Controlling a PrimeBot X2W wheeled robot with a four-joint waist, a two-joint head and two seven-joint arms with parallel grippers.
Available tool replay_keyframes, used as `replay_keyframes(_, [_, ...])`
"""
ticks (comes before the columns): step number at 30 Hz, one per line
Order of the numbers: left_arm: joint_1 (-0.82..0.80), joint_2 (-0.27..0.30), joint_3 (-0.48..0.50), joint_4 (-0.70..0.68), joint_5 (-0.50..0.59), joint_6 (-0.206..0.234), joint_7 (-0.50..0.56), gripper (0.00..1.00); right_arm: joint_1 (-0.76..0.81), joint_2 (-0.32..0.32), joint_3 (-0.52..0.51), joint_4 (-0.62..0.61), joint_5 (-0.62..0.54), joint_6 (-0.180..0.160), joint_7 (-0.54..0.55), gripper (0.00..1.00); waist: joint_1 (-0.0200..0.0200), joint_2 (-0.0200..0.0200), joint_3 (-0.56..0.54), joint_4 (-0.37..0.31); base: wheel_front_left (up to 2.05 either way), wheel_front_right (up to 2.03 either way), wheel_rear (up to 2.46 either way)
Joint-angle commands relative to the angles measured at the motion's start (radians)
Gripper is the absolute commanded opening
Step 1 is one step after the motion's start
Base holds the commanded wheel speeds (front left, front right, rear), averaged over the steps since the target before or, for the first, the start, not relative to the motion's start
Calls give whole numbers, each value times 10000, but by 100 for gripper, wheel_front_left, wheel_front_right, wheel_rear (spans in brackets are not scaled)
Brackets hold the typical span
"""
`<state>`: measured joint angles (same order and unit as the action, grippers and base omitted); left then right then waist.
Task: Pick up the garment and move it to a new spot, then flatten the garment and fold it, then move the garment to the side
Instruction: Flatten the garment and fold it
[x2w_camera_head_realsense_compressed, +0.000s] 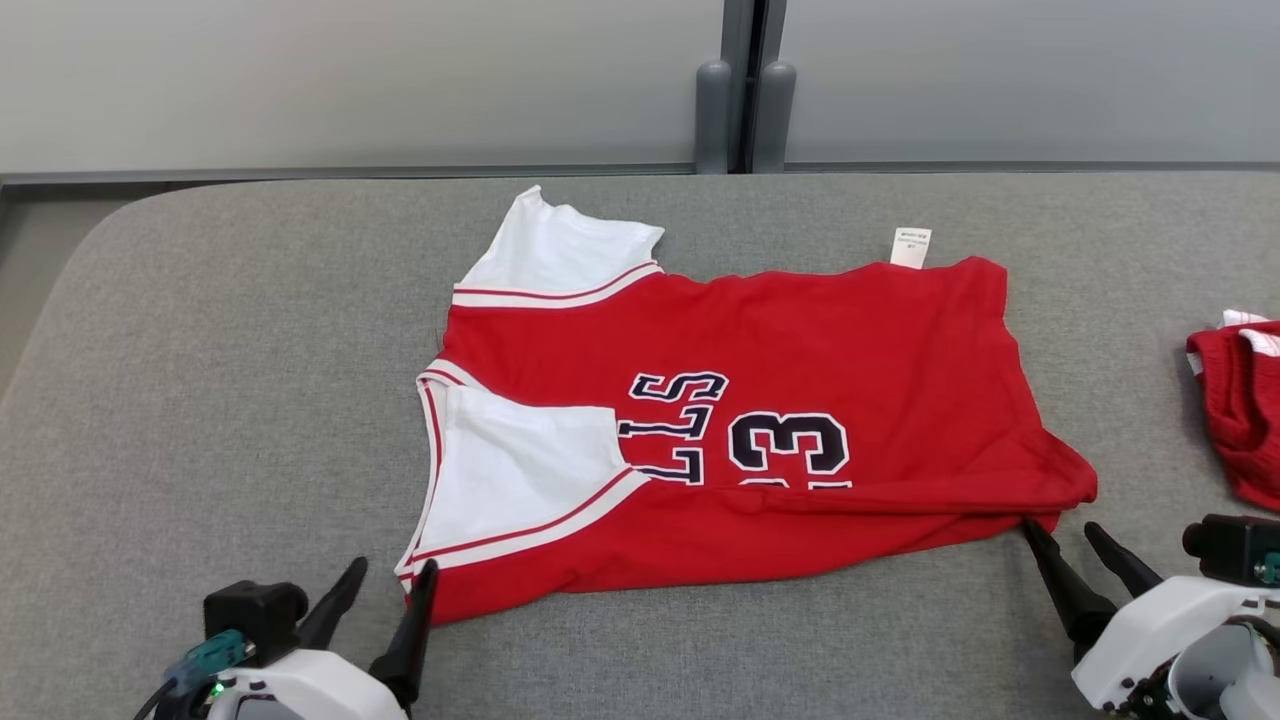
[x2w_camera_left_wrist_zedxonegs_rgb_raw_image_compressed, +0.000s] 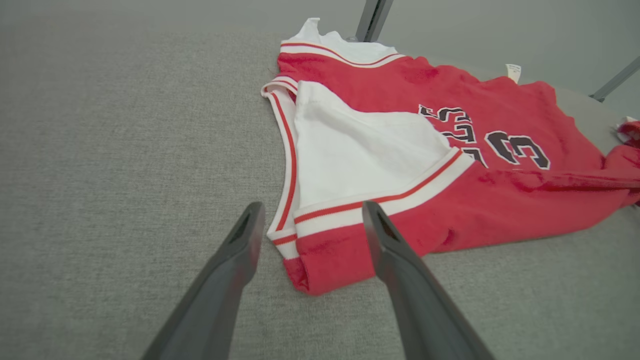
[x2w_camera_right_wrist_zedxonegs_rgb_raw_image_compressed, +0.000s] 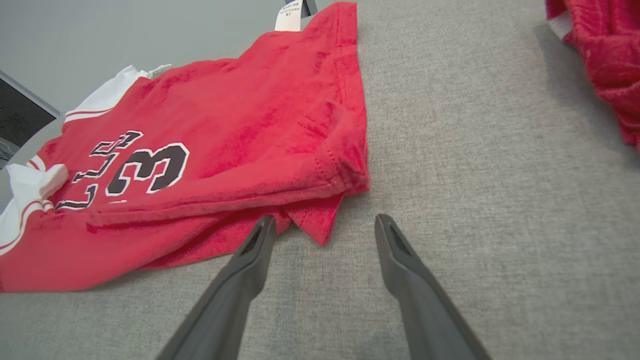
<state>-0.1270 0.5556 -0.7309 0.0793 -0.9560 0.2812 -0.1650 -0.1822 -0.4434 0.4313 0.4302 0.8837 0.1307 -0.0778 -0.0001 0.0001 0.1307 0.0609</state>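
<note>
Red jersey (x2w_camera_head_realsense_compressed: 800, 380) is lying rumpled on the grey fabric counter (x2w_camera_head_realsense_compressed: 200, 350). I am holding my left hand (x2w_camera_head_realsense_compressed: 395, 565) and right hand (x2w_camera_head_realsense_compressed: 1060, 527) spread, empty, at its near corners.

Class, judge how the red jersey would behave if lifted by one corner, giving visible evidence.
The red jersey is probably floppy: its near edge lies folded over and creased, so a lifted corner would likely trail the rest. It seems light, lying thin and flat. Pushed, it would likely bunch rather than slide on the textured grey table.
</note>
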Motion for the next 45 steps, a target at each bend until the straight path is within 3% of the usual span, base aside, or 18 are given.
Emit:
replay_keyframes(1, [-167,-32,-33,76,-62,-66,38,100,-138,-26,45,78,51,4,56,100,1,-1,76,51,0,0,0])
replay_keyframes(8, [-673,-371,-387,638,-323,-522,823,100,-870,63,461,669,157,4,-23,100,1,-1,364,155,0,0,0])
replay_keyframes(13, [-864,-531,-461,1099,-628,-539,1379,100,-1193,27,748,937,292,4,-48,100,1,-1,476,158,0,0,0])
replay_keyframes(15, [-980,-647,-498,1386,-772,-724,1526,100,-1321,24,921,1030,399,4,-88,81,1,-1,525,141,0,0,0])
replay_keyframes(16, [-982,-711,-495,1481,-820,-799,1562,100,-1360,12,985,1050,437,4,-111,58,1,-1,539,138,0,0,0])
replay_keyframes(17, [-1016,-742,-518,1589,-838,-859,1620,94,-1399,-1,1048,1070,480,4,-135,44,1,-1,547,136,0,0,0])
replay_keyframes(18, [-1073,-764,-537,1691,-853,-895,1628,64,-1436,-13,1106,1083,516,4,-154,29,1,-1,553,133,0,0,0])
replay_keyframes(19, [-1113,-824,-520,1780,-885,-961,1597,41,-1470,-26,1154,1104,561,4,-197,9,1,-1,552,133,0,0,0])
replay_keyframes(20, [-1130,-865,-534,1868,-933,-1013,1619,0,-1499,-37,1205,1125,602,4,-230,0,1,-1,543,133,0,0,0])
replay_keyframes(28, [-979,-592,-426,1786,-898,-1042,1481,0,-1435,-622,1546,976,924,4,-247,0,1,-1,173,158,0,0,0])
replay_keyframes(38, [-366,213,-548,554,-880,-686,1910,0,-610,-1824,1879,-106,1641,3,793,0,1,-1,-186,121,0,0,0])
replay_keyframes(45, [332,661,-715,-403,-956,-310,2165,0,742,-2290,1656,-1003,2359,3,1131,0,1,-1,-359,39,0,0,0])
